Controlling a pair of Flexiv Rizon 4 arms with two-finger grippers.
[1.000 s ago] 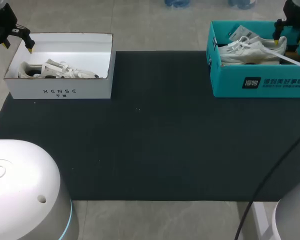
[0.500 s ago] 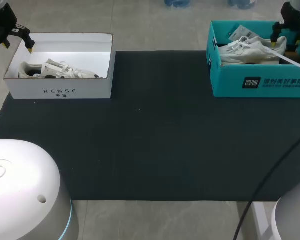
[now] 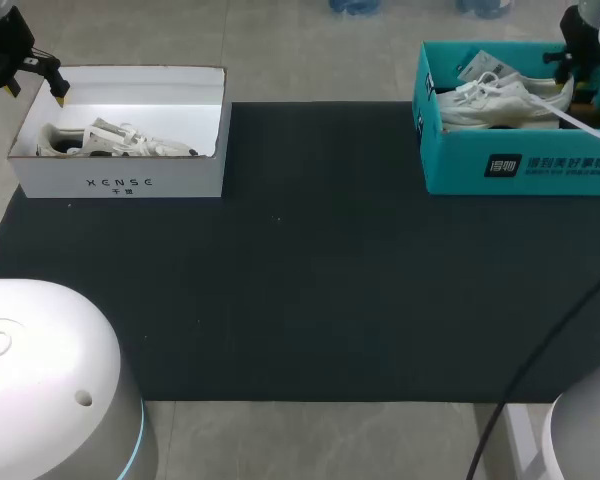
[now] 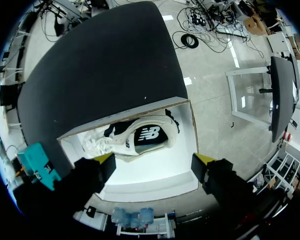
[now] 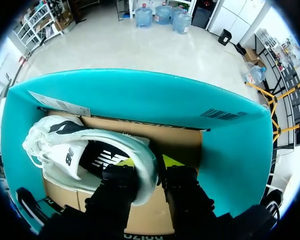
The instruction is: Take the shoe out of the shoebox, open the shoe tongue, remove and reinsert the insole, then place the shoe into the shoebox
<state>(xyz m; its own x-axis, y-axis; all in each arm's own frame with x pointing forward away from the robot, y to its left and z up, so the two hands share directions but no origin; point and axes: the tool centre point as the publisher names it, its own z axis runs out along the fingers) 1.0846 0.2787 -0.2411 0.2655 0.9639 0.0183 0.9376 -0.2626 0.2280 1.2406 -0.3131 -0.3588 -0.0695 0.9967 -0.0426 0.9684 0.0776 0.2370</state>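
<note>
Two shoeboxes are seen in the upper corners of the head view, where both arms are largely cut off by the frame edges. At the upper right, the heel of the white shoe (image 3: 495, 100) in the teal shoebox (image 3: 520, 165) is partly hidden by the right gripper (image 5: 148, 162), whose fingers (image 5: 121, 187) are pinched narrowly on it from both sides. At the upper left, the left gripper (image 4: 154, 160) is held spread wide above the white shoebox (image 3: 120, 183), in which a second shoe (image 3: 120, 140) stands upright.

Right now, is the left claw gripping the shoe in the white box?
No, the left claw hangs open above the box, clear of the shoe.
</note>
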